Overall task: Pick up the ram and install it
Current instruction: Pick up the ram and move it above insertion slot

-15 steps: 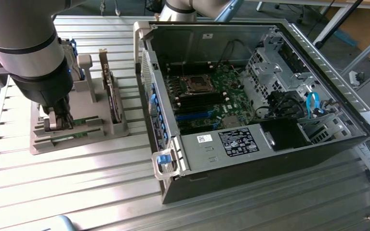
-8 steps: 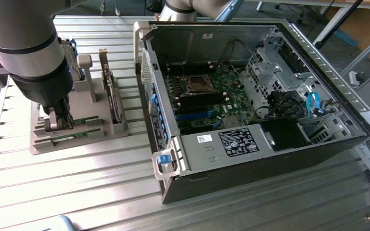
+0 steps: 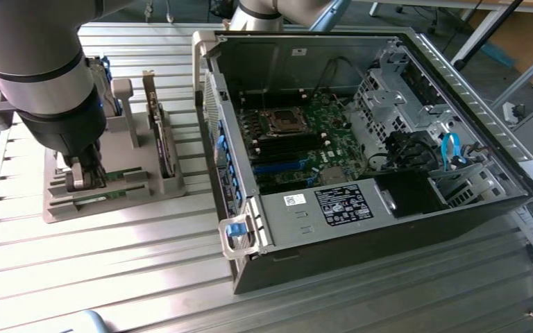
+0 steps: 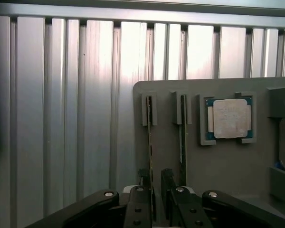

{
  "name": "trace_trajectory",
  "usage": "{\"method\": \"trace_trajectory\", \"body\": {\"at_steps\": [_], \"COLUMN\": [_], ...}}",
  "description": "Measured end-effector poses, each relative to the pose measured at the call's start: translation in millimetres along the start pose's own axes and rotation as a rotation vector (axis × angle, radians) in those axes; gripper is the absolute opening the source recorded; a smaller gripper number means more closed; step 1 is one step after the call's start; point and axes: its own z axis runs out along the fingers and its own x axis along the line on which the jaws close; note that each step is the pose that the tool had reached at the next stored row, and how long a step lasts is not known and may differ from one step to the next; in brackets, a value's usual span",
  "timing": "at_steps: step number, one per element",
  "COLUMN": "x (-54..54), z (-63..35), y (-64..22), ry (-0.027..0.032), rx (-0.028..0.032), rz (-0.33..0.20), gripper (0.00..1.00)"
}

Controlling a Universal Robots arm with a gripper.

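Nearest the wrist camera, black links of the jaws cut off the lower end of the ram [image 4: 150, 140], which stands on edge in a slot of the grey holder [image 4: 204, 161]. I see the jaws open, one fingertip [image 4: 142, 176] either side of that stick; contact I cannot judge. Its twin [image 4: 183, 137] stands just beside, the processor [image 4: 227, 118] beyond. Slatted bench [image 4: 76, 123] runs wide past the holder's edge; in the exterior view the arm [image 3: 39, 76] hides much of the holder.

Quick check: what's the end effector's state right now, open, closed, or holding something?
End effector: open, straddling one ram stick that stands in the grey holder; not clamped on it.
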Motion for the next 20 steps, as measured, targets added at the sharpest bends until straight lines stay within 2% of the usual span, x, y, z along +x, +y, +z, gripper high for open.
{"method": "trace_trajectory", "body": {"at_steps": [20], "x": [0.5], "z": [13.3], "y": [-0.1], "ry": [-0.0001], "rx": [0.0001], "rz": [-0.001], "gripper": [0.24]}}
